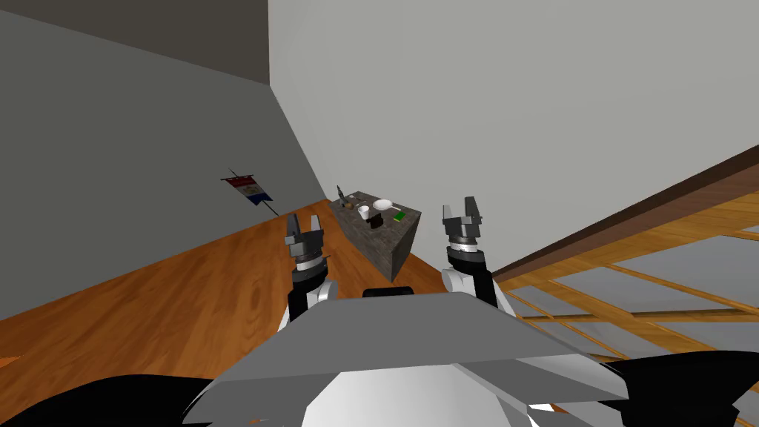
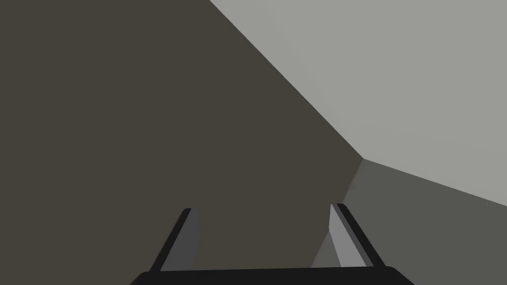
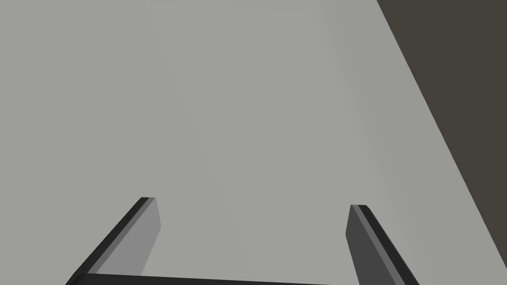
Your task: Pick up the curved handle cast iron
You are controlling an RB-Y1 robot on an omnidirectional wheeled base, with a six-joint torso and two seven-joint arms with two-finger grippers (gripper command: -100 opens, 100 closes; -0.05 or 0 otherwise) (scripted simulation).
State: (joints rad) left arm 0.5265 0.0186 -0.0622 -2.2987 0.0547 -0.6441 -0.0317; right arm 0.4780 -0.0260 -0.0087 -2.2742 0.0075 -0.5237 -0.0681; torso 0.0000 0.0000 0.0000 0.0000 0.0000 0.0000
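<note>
Left gripper (image 1: 303, 220) and right gripper (image 1: 461, 204): 2 grey fingers each, dark boxes, perhaps ribbed wrists.

floor (image 1: 185, 296) glossy wood with visible grain, bench (image 1: 374, 245) rough mottled grey, stone-like, walls (image 1: 519, 111) flat matt grey, timber frame (image 1: 697, 219) smooth bare wood.

2 grippers (image 1: 304, 222) (image 1: 459, 209), 1 table (image 1: 374, 241) w/ 1 cup (image 1: 364, 211)

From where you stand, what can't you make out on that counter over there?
Head view, counter: everything on it is too small; I cannot tell which piece has the curved handle.
Small dark thing beside the white cup: shape unclear, too small.
Green thing: too small to name.
</note>
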